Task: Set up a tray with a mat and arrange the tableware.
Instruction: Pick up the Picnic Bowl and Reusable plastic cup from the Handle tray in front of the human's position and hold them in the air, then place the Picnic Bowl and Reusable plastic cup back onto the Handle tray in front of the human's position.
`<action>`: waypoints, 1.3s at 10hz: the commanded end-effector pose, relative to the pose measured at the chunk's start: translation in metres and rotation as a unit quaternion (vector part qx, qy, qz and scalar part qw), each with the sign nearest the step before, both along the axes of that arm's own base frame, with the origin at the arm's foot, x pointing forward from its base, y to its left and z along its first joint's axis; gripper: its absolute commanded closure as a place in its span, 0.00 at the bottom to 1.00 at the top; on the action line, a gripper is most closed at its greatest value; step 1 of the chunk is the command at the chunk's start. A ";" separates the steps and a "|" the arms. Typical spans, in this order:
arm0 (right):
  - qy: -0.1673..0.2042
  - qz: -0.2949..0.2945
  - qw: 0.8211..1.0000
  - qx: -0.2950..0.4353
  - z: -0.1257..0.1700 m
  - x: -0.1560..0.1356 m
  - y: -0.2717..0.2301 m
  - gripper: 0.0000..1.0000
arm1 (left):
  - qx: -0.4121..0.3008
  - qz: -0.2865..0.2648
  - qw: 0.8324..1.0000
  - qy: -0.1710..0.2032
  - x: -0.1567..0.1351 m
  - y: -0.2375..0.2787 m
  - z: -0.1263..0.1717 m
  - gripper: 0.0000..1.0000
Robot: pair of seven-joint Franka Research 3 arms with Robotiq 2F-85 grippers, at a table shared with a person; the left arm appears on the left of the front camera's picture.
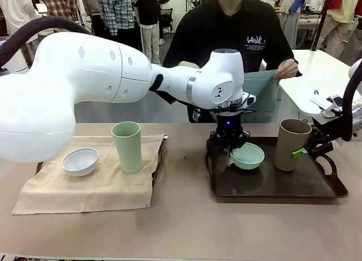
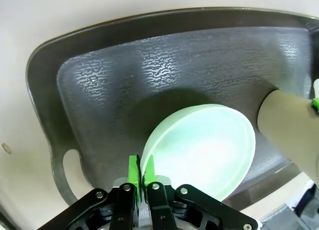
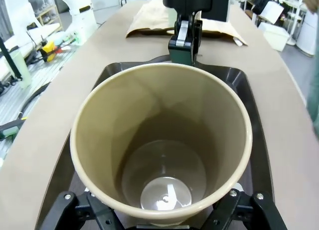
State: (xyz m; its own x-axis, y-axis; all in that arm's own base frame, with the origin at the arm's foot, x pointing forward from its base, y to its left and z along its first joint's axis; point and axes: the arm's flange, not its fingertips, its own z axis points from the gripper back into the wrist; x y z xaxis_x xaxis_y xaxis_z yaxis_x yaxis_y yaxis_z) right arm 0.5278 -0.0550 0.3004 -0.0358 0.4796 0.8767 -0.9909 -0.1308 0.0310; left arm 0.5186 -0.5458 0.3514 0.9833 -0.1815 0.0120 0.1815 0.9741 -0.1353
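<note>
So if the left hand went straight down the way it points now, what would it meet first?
Probably the dark tray: the left hand, shut on the mint green bowl's rim, points at its floor.

The left arm reaches far across the middle, and its gripper (image 1: pixel 229 150) points straight down with its jaws squeezed tight together. The right gripper (image 1: pixel 302 152) comes in low from the side, pointing sideways, with its jaws spread wide.

Mint green bowl (image 1: pixel 248 155), tan-brown cup (image 1: pixel 291 144), dark textured tray (image 1: pixel 271 184).
</note>
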 end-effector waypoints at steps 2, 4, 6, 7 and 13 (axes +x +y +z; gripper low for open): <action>-0.050 0.003 0.998 0.024 0.071 -0.035 -0.013 0.75 | -0.040 0.036 0.999 -0.001 -0.022 0.004 0.067 1.00; -0.094 0.009 0.995 0.019 0.139 -0.071 -0.026 0.75 | -0.042 0.041 0.996 -0.060 -0.055 0.011 0.134 1.00; -0.106 0.006 0.994 0.020 0.177 -0.092 -0.033 0.75 | -0.024 0.061 0.992 -0.105 -0.080 0.014 0.173 1.00; -0.105 0.012 0.994 0.021 0.183 -0.095 -0.035 0.75 | -0.014 0.072 0.991 -0.113 -0.089 0.017 0.180 1.00; -0.115 0.010 0.993 0.024 0.183 -0.084 -0.035 0.75 | -0.057 0.042 0.994 -0.082 -0.063 0.005 0.183 1.00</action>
State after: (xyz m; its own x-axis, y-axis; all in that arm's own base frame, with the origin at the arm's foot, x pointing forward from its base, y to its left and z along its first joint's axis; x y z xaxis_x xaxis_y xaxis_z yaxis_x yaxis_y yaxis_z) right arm 0.4410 -0.0911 0.4793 -0.2360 0.4359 0.8685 -0.9705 -0.1504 -0.1882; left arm 0.4524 -0.5403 0.5249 0.9785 -0.0691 0.1942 0.1087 0.9735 -0.2011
